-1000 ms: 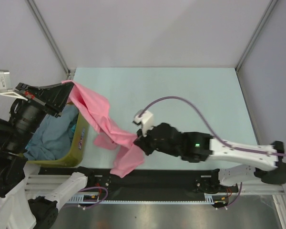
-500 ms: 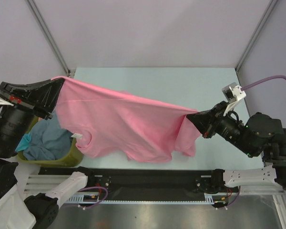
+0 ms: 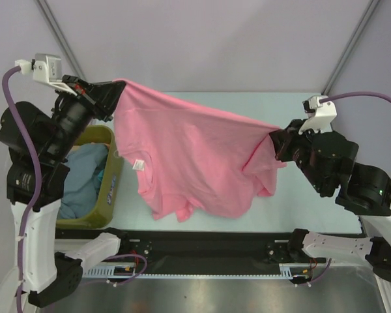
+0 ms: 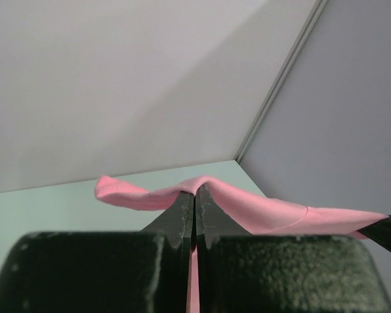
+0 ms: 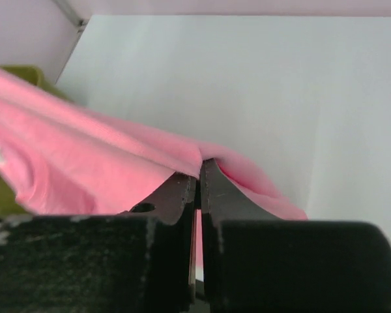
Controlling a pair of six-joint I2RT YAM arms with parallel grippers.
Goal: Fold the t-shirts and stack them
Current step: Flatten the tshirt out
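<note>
A pink t-shirt hangs spread in the air between both arms, above the pale table. My left gripper is shut on its upper left corner, high at the back left; cloth drapes over the closed tips. On the right my right gripper is shut on the other edge, with pink cloth folding over its tips. The shirt's lower hem sags near the table's front edge. Grey-blue and teal t-shirts lie crumpled in the olive-green bin at the left.
The bin stands off the table's left edge, under the left arm. A black rail runs along the near edge with the arm bases. Grey walls and metal frame posts enclose the table.
Both grippers have pulled apart, stretching the pink shirt from a bunched drape into a spread sheet. The left gripper has moved toward the back; the right has risen and swung to the right.
</note>
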